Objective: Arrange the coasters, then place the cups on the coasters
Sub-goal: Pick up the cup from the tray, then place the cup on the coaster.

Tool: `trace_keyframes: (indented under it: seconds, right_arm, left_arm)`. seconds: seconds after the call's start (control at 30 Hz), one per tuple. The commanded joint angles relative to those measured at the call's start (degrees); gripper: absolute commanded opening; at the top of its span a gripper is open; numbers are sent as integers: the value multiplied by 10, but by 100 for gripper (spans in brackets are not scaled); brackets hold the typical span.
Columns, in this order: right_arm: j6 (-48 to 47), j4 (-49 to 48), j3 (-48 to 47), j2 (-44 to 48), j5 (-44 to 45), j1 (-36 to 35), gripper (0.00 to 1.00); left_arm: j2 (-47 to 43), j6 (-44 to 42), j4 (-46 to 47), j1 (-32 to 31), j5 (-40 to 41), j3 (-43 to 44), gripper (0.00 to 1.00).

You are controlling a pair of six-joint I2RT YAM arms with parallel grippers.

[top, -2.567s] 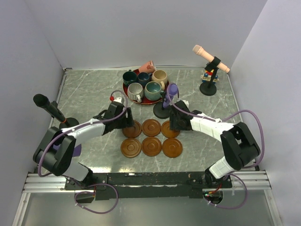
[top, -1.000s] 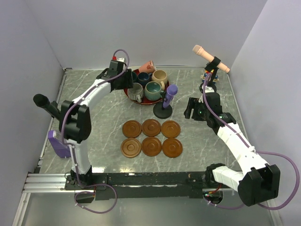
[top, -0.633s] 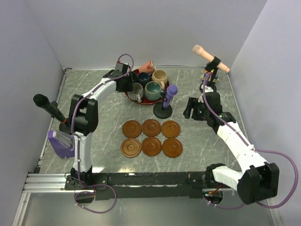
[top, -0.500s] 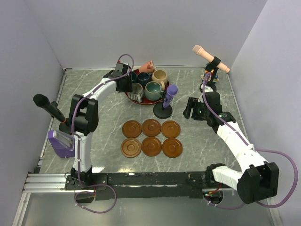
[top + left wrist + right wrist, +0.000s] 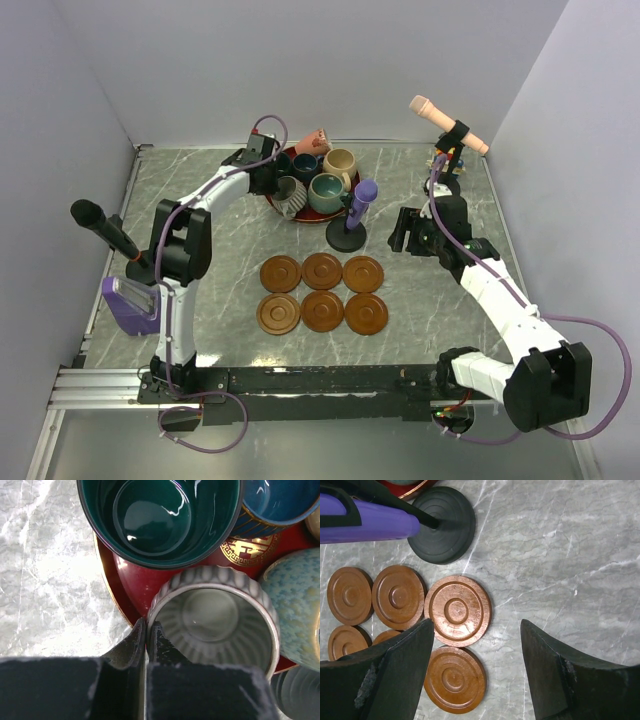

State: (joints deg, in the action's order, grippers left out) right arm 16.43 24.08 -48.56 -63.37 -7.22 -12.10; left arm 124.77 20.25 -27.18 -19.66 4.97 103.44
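Though hidden from overhead, left fingers (image 5: 131, 649) show clenched beside the grey cup (image 5: 215, 616) up close (right fingers (image 5: 400, 675) released).

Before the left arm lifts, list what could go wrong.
1. The left gripper seems to pinch the grey ribbed cup only at its rim; it may tilt or slip.
2. The dark green cup and teal cup crowd it on the red plate; a swing could knock them.
3. The purple microphone stands near the way to the coasters.
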Motion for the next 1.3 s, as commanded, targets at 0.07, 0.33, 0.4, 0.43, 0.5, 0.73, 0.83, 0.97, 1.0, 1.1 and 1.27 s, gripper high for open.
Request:
trace_keyframes:
  seconds: [0.07,0.33,0.4,0.43,0.5,0.73,0.83,0.97,1.0,1.1,1.27]
  right_arm:
    - [-7,-9,1,11,-5,5,76]
    - [-6,4,-7,22,4,4,77]
    - [-7,7,-8,25,5,4,77]
    - [-7,9,-8,26,7,5,77]
    - [-8,12,-10,27,11,4,77]
    - [-13,69,-48,61,48,4,79]
    - [-16,91,-69,87,54,4,81]
    - [-22,116,-116,119,49,4,82]
    - [-24,123,-132,124,48,4,82]
    - [-35,140,-184,131,29,3,82]
    - [-49,174,-306,97,-11,-47,82]
  left_arm:
    - [-39,-22,27,-5,4,26,1]
    - [-105,-34,85,-5,-14,-14,1]
    - [-114,-36,87,-5,-23,-16,1]
    - [-117,-37,86,-5,-27,-15,1]
    - [-127,-38,85,-5,-37,-17,1]
    - [-185,-36,68,-6,-56,-61,1]
    - [-231,-46,68,-7,-70,-107,1]
    - [-297,-78,62,-18,-67,-183,1]
    - [-313,-92,57,-23,-66,-197,1]
    - [-363,-139,59,-46,-51,-259,1]
    - [-439,-195,107,-73,-77,-361,1]
